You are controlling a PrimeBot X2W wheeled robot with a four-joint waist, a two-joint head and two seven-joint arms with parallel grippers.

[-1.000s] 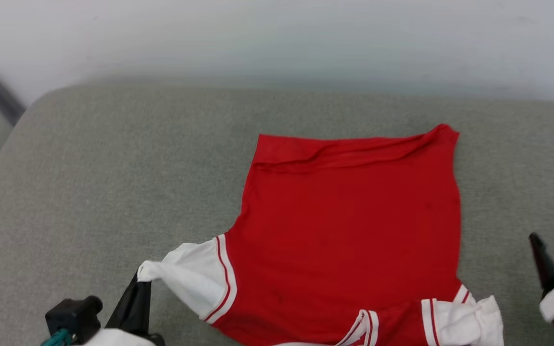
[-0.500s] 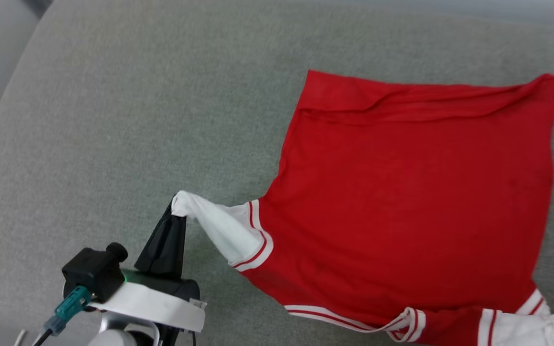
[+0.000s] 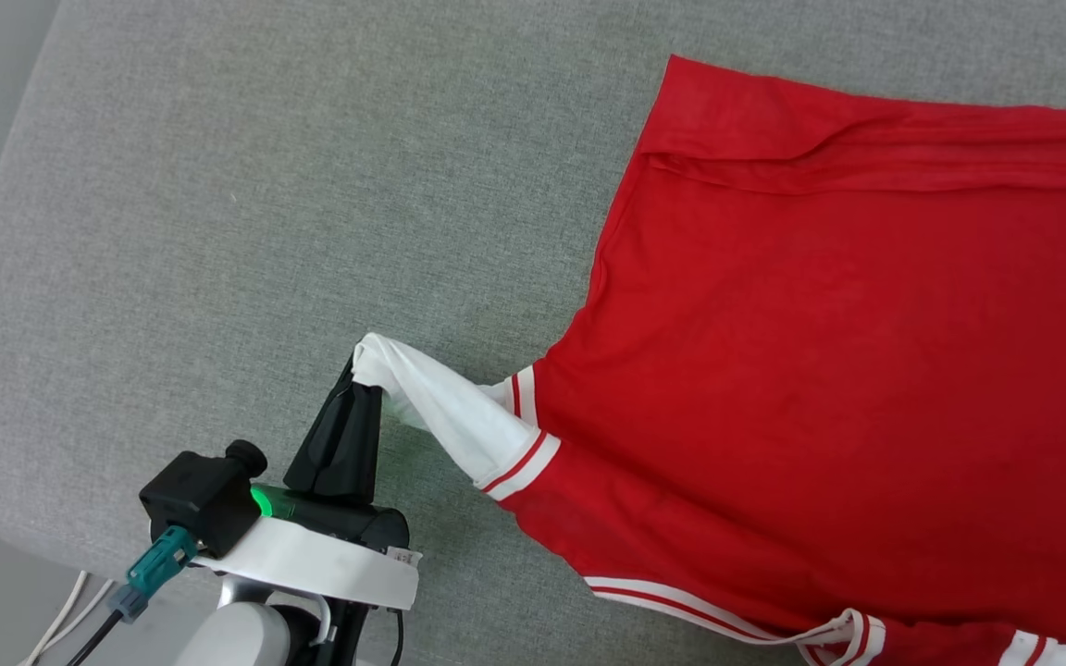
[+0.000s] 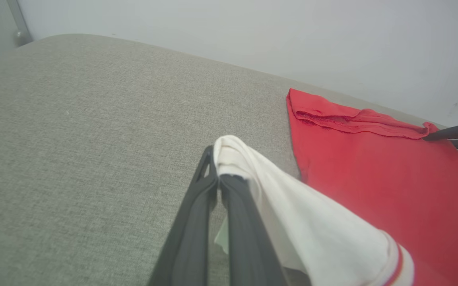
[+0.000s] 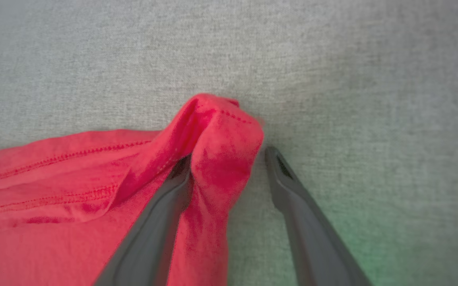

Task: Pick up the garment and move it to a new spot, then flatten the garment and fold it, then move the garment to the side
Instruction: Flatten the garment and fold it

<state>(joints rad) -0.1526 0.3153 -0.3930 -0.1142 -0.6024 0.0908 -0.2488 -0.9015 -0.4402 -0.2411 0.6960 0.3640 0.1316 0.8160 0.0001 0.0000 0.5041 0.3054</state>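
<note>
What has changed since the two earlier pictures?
The right end effector went from off the right side of the jersey to its far hem corner, which it now straddles, open. The head view also shifted. Unchanged: left end effector shut on the white sleeve; jersey spread on the grey cushion.

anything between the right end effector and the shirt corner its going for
Nothing visible does. The right end effector, open, straddles the shirt's raised red corner; one finger touches the cloth, the other stands just clear of it, over the grey cushion.
</note>
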